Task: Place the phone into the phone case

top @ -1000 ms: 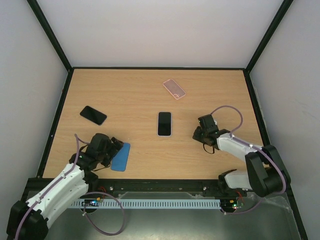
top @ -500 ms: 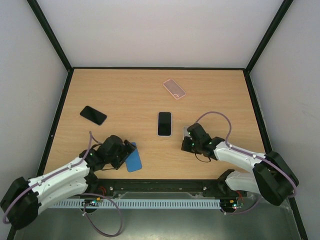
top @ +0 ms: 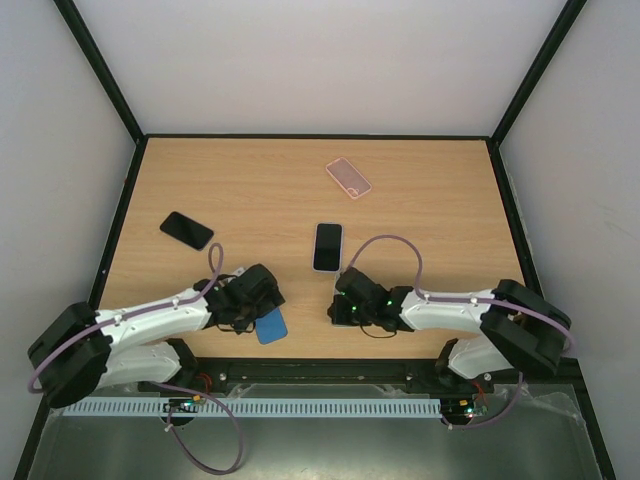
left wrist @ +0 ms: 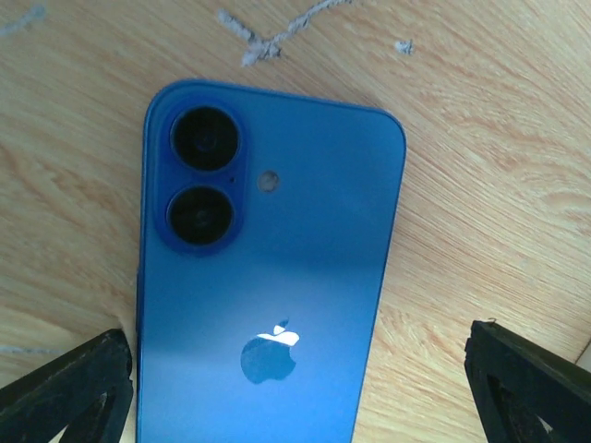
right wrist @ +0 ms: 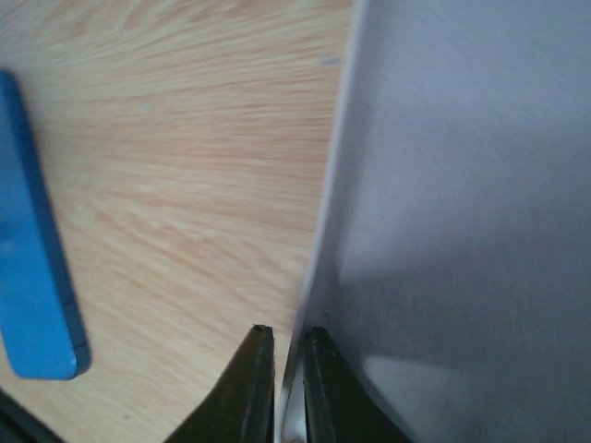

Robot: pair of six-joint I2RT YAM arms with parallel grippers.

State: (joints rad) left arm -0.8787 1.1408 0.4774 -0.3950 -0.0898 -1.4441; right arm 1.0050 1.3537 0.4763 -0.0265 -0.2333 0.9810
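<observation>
The step in hand looks like bringing the two parts together near the bottom middle of the top view. The blue phone (left wrist: 268, 277) lies back up on the table (top: 440, 200), lenses and logo showing. The left gripper (left wrist: 295, 341) sits over it with its fingers spread wide, one at each lower corner of the left wrist view. It has hold of nothing.

The right gripper (right wrist: 291, 337) has its fingers almost closed on the thin edge of a pale sheet that fills the right half of the right wrist view. I judge this to be the case (right wrist: 462, 231), lying flat on the table. The blue phone shows at the left edge of that view, near but apart from the case.

Next, the left gripper probably has to close on the blue phone's sides. The case would then need turning so that its open face meets the phone.

From above, the case is hidden under the right gripper, so its shape and open side cannot be told. The blue phone's lower end is cut off in the left wrist view.

A black phone (top: 187, 230), a pink case (top: 348, 178) and a third phone (top: 327, 247) lie higher in the top view.
</observation>
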